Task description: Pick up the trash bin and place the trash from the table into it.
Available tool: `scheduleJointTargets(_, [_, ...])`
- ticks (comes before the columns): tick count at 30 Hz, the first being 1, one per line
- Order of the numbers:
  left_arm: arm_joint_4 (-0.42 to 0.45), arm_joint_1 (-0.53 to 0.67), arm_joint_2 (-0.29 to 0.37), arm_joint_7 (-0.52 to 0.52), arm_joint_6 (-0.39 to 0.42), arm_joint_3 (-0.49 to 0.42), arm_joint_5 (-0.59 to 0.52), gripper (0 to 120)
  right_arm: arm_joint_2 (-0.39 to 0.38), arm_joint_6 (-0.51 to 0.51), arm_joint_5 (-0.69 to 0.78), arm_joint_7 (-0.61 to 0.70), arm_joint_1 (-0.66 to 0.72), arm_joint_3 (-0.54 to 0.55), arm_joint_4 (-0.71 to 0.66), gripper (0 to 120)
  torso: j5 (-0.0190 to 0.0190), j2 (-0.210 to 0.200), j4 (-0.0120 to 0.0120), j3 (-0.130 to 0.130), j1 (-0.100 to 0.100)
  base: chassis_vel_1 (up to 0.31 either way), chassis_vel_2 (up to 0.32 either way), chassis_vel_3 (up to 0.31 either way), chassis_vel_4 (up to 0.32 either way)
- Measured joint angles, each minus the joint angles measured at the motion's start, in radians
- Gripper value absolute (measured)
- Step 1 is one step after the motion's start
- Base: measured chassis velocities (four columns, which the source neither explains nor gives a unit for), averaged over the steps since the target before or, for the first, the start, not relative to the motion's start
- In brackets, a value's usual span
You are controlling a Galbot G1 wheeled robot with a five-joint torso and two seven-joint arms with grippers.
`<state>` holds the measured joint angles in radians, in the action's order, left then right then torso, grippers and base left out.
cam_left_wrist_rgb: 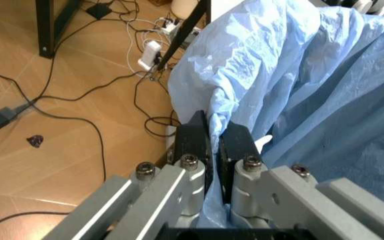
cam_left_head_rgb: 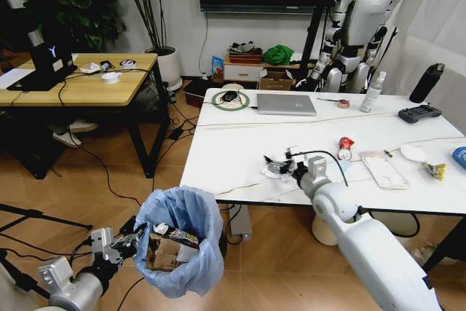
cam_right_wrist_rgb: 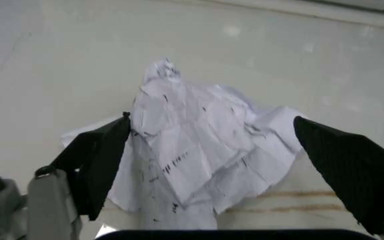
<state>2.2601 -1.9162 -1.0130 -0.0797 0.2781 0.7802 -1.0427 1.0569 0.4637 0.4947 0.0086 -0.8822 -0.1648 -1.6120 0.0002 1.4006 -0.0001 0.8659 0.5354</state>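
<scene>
Trash bin (cam_left_head_rgb: 178, 242) first: it hangs beside the table's (cam_left_head_rgb: 226, 151) near-left corner, off to the side of the top and lower than it, with the left gripper (cam_left_wrist_rgb: 213, 150) pinched shut on a fold of its light-blue bag (cam_left_wrist_rgb: 299, 90) rather than on any hard rim I can make out. That's my worry, since thin plastic could slip or tear out of those fingers, and the bin, already carrying cardboard and wrappers, would drop among the cables (cam_left_wrist_rgb: 78, 107) on the floor below the table. Up on the table, the right gripper (cam_right_wrist_rgb: 212, 165) sits low with its fingers spread wide on either side of a crumpled white paper (cam_right_wrist_rgb: 199, 150), not yet squeezing it. A light wad like that may skid off when the fingers close, or be caught only by an edge and flutter loose on the way across. Farther along the table from the paper lie a crushed red can (cam_left_head_rgb: 345, 148), a clear packet (cam_left_head_rgb: 384, 170) and a yellow wrapper (cam_left_head_rgb: 437, 171), all waiting.
</scene>
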Motion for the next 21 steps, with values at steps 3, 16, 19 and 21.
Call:
scheduleJointTargets(3, [0.002,0.000,0.001,0.001,0.000,0.002,0.000,0,-0.002,-0.002,-0.001,-0.007,-0.006,-0.001,0.019,81,0.0000,0.000,0.0000,0.000,0.000,0.000,0.000,0.000,0.000])
scheduleJointTargets(16, [-0.003,0.011,0.008,0.003,-0.001,-0.002,0.000,0,0.006,-0.051,0.009,-0.023,-0.023,0.005,0.026,30,-0.0002,0.000,0.0001,0.000,0.000,0.000,0.000,0.000,0.000])
scheduleJointTargets(19, [-0.004,0.013,0.009,0.003,-0.001,-0.002,0.000,0,0.007,-0.057,0.012,-0.027,-0.025,0.004,0.024,22,-0.0002,0.000,0.0001,0.000,0.000,0.000,0.000,0.000,0.000])
scheduleJointTargets(21, [-0.005,0.014,0.009,0.003,-0.001,-0.003,0.000,0,0.008,-0.071,0.019,-0.033,-0.027,-0.002,0.017,15,-0.0001,0.000,0.0001,0.000,0.000,0.000,0.000,0.000,0.000])
